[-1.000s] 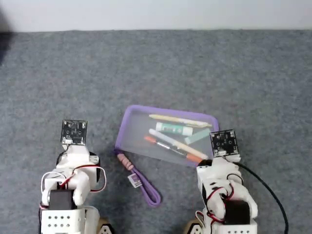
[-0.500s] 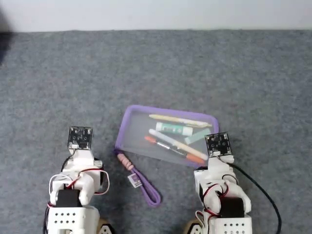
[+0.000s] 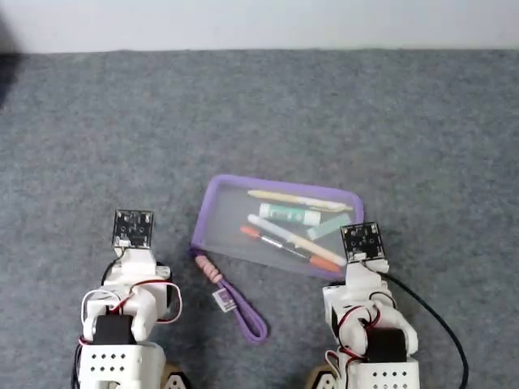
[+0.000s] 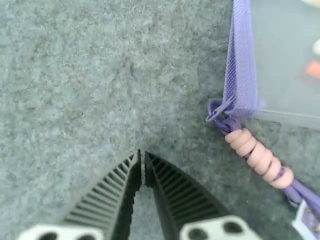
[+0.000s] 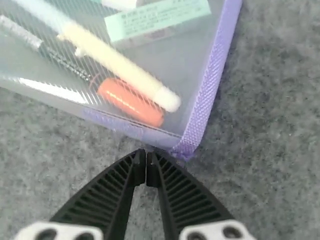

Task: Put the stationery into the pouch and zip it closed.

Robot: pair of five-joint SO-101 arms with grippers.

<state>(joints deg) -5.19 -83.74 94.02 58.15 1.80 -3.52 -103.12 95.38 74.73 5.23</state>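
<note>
Grey felt-like covering spreads over the whole bench [image 3: 340, 105], with a pale wall [image 3: 259, 24] along its far edge. At the near left stands the left arm [image 3: 122, 312], to the left of the pouch and clear of it. Its left hand [image 4: 141, 167] points down at bare covering with its two ribbed fingers [image 4: 175, 192] pressed together, pinching nothing, near the pouch's near left corner but not touching it. At that corner sits the zip pull [image 4: 220, 107]. From it a string of pink beads [image 3: 209, 266] runs toward the near side, followed by a purple strap [image 3: 246, 314] that lies looped on the bench with a small tag [image 3: 224, 301] on it. The pouch [image 3: 204, 212], purple-edged with see-through walls, lies flat around the middle of the bench, slightly skewed. The stationery is inside it: a pale yellow stick [image 3: 296, 199] at the far side, a green-and-white tube [image 3: 289, 214], a mint-coloured piece [image 3: 328, 226], a white-and-cream pen [image 3: 284, 232] and a thin pen with orange ends [image 3: 280, 245], all lying roughly lengthwise. At the near right the right arm [image 3: 369, 324] stands at the pouch's near right corner. The right hand [image 5: 146, 165] has its fingers pressed together, holding nothing, their tips just short of that purple corner. A black cable [image 3: 438, 324] curves away from this arm to the right.
</note>
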